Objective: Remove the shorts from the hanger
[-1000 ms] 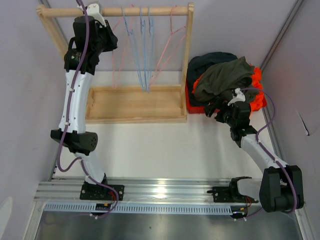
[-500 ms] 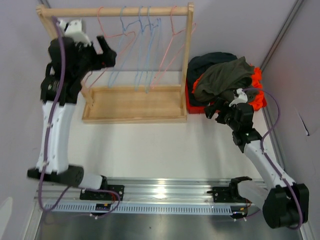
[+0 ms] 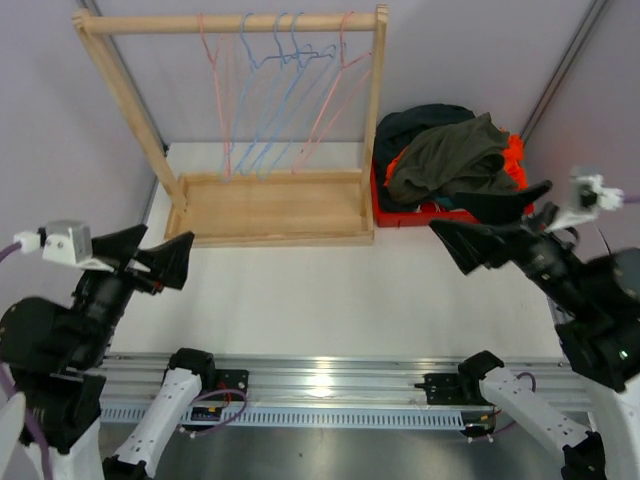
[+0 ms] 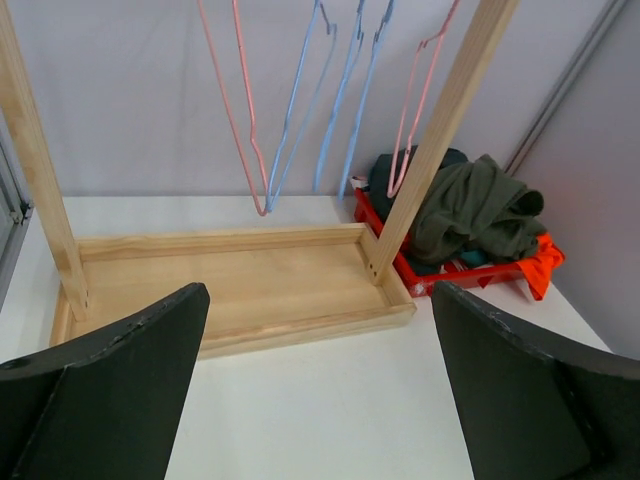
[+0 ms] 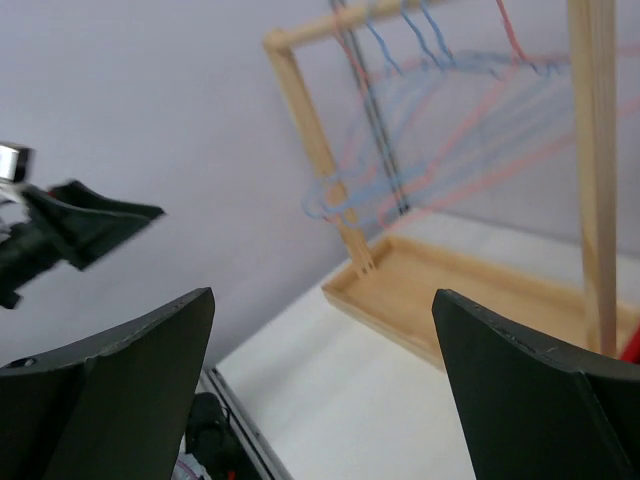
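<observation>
Though crumpled, shorts (image 3: 450, 155) in red bin (image 3: 395, 210).

One rack (image 3: 270, 205) carries five hangers (image 3: 300, 55): two pink, three blue. One red bin (image 3: 410, 211) holds a heap of shorts (image 3: 450, 160); three colours show, but the exact number is unclear.

The left arm (image 3: 55, 340) and right arm (image 3: 600, 305) had bulky black joints and white link shells. A white camera block (image 3: 68, 243) topped each wrist, trailed by a purple cable (image 3: 36, 435). Both grippers' fingers (image 4: 110, 390) were broad, matte-black wedges.
</observation>
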`<state>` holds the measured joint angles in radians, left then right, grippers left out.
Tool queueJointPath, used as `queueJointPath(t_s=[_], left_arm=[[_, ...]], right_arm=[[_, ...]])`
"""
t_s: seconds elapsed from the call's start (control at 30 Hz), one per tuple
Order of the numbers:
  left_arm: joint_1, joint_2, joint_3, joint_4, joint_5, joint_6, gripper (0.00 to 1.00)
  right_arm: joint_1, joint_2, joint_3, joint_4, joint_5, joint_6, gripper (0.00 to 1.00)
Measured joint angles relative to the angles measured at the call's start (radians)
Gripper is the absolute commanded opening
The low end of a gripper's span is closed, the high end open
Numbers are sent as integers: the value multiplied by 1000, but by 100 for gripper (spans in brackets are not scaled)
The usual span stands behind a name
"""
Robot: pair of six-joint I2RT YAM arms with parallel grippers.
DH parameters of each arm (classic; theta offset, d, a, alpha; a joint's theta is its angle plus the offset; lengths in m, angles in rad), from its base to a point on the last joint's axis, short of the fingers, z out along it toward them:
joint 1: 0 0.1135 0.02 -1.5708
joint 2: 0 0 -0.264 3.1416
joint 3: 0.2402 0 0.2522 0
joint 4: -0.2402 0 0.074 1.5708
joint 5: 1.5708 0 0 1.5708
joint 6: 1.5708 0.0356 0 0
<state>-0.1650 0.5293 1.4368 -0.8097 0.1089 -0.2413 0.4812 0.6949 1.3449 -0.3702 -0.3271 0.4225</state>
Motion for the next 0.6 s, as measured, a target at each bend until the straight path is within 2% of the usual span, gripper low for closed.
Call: queueJointPath(t_s=[0.27, 0.47, 0.6], left_arm=[[-21, -74, 17, -92, -27, -13, 99], [-23, -74, 10, -126, -54, -12, 99], [-24, -74, 11, -134, -64, -12, 100]], right_arm=[[-20, -47, 207, -109, -114, -26, 99], [-130, -11, 315, -268, -150, -82, 99], [-206, -8, 322, -326, -178, -105, 100]])
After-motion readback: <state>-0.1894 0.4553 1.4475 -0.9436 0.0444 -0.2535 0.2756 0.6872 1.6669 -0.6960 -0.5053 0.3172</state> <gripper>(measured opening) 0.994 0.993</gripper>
